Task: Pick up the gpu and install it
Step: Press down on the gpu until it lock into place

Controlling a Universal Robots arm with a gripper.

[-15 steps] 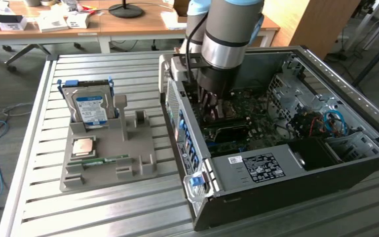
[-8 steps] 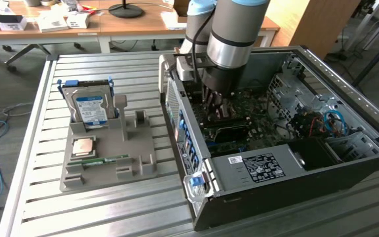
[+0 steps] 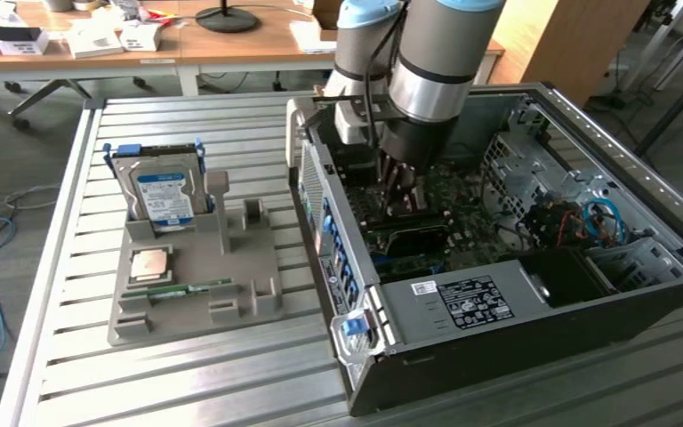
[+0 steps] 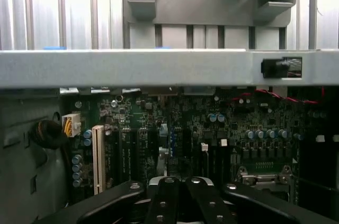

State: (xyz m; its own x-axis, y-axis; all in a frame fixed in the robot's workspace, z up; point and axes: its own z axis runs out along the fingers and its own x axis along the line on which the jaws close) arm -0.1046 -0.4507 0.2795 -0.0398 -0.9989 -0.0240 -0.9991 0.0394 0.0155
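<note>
Inside the open black-and-grey metal computer case (image 3: pixel 496 356), the black claw (image 4: pixel 178 197) hangs closed above the green motherboard (image 4: pixel 212 123), and the grey plastic parts holder (image 3: pixel 193 267) lies well aside. I cannot tell whether the gpu sits beneath it.

Lab: slatted metal bench (image 3: pixel 68 267), desks (image 3: pixel 246 44)

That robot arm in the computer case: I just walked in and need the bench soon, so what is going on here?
The arm has its gripper down inside the open computer case, shut, just above the motherboard. Whether it holds the gpu cannot be told. On the grey holder tray beside the case, a hard drive stands upright, a processor chip lies flat, and a memory stick stands on edge.
</note>
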